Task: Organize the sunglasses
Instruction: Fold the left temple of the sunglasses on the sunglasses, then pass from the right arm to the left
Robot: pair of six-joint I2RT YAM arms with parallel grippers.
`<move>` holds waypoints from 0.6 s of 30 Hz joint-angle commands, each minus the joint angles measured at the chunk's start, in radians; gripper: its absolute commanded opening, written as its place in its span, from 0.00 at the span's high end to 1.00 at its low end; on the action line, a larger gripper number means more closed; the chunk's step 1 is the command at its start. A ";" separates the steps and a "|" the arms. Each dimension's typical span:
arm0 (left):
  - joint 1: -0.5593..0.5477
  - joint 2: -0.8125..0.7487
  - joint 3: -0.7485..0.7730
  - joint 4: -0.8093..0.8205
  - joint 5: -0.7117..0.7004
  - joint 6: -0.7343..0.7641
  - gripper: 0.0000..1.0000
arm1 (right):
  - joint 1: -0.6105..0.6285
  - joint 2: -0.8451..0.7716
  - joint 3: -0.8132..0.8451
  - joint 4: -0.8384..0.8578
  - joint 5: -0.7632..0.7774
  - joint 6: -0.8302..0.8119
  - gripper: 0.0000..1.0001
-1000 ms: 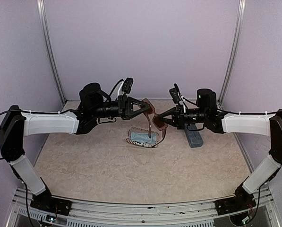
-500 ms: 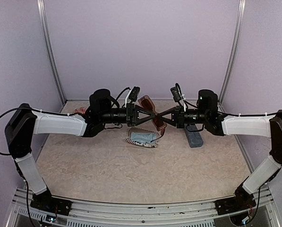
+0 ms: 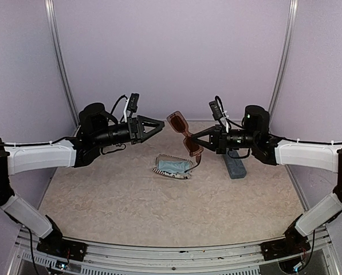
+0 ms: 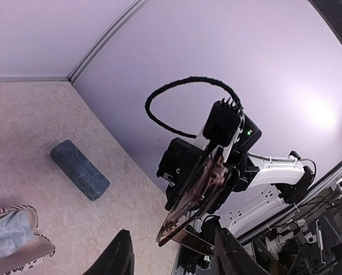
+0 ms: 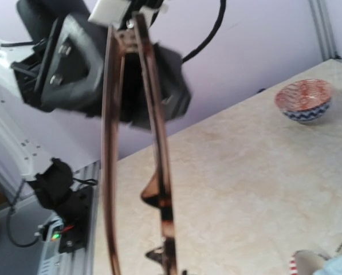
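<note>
Above the middle of the table [image 3: 130, 212], well off its surface, both my arms reach in toward each other, the left from 9 o'clock and the right from 3 o'clock in the overhead view. My left claw [image 3: 159, 122] stands open with nothing between its fingers. My right claw [image 3: 198, 138] is clamped on the reddish-brown sunglasses [image 3: 184, 132], one temple folded, the other still open, and held in the air.

What I think matters for the coming move is this. From my left claw the sunglasses lie at 3 o'clock with a clear gap between us, so the right arm alone carries them. Their long axis runs from 11 o'clock to 5 o'clock overhead, and my right grip is at the 5 o'clock end. On the table below them, at about 7 o'clock, lies the striped pouch [image 3: 172, 166]. The blue-grey case [image 3: 235, 166] lies at 5 o'clock, under my right wrist and nearer that arm.

I count two arms, one pouch, one case and one pair of sunglasses that I can make out. I cannot find a second pair. One small patterned bowl [image 5: 303, 98] shows in my right wrist view.
</note>
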 commanded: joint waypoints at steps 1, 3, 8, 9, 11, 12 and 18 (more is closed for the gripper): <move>0.029 -0.044 -0.008 -0.056 -0.023 0.045 0.48 | 0.008 -0.017 -0.013 0.048 -0.090 0.056 1.00; 0.032 -0.045 0.004 -0.059 -0.002 0.054 0.46 | 0.009 -0.005 -0.021 0.070 -0.117 0.106 1.00; 0.016 -0.023 0.052 -0.088 0.069 0.091 0.46 | 0.009 0.015 -0.066 0.251 -0.164 0.263 1.00; 0.012 -0.020 0.056 -0.089 0.075 0.096 0.46 | 0.009 0.023 -0.069 0.274 -0.170 0.287 1.00; -0.002 -0.014 0.065 -0.092 0.089 0.107 0.46 | 0.012 0.038 -0.068 0.306 -0.184 0.325 1.00; -0.007 -0.010 0.072 -0.100 0.091 0.117 0.47 | 0.013 0.045 -0.066 0.314 -0.189 0.339 1.00; -0.046 -0.001 0.122 -0.160 0.088 0.177 0.50 | 0.019 0.063 -0.055 0.315 -0.188 0.368 1.00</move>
